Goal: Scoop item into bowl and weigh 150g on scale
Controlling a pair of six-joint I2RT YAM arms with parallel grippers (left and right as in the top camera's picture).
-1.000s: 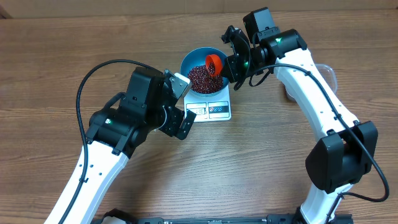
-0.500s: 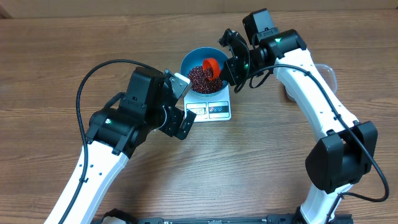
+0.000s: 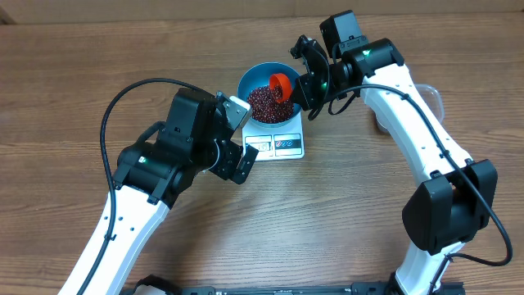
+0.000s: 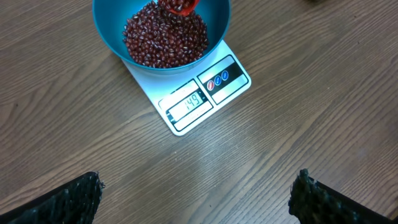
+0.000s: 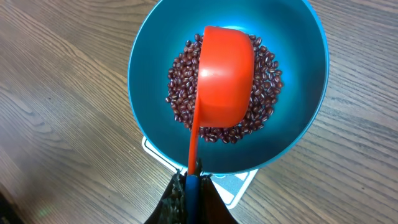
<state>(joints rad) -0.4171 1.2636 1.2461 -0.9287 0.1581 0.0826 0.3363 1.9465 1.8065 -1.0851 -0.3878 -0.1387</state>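
Observation:
The blue bowl point(image 3: 246, 82) stands on the white scale point(image 3: 282, 145) and holds a heap of dark red-brown beans point(image 3: 264, 102). The scale's display point(image 4: 186, 104) reads 149. My right gripper point(image 3: 307, 86) is shut on the blue-tipped handle of an orange-red scoop point(image 5: 225, 78). The scoop hangs over the beans point(image 5: 267, 68) inside the bowl point(image 5: 298, 74), with its rounded back toward the wrist camera. My left gripper point(image 4: 199, 199) is open over bare wood just in front of the scale point(image 4: 205, 106), with nothing between its fingers.
A clear plastic tub point(image 3: 430, 94) shows partly behind the right arm at the right. The left arm's black cable point(image 3: 123, 102) loops over the table on the left. Wooden tabletop surrounds the scale.
The scoop dipped slightly left over the bowl and came back. The left arm has not moved.

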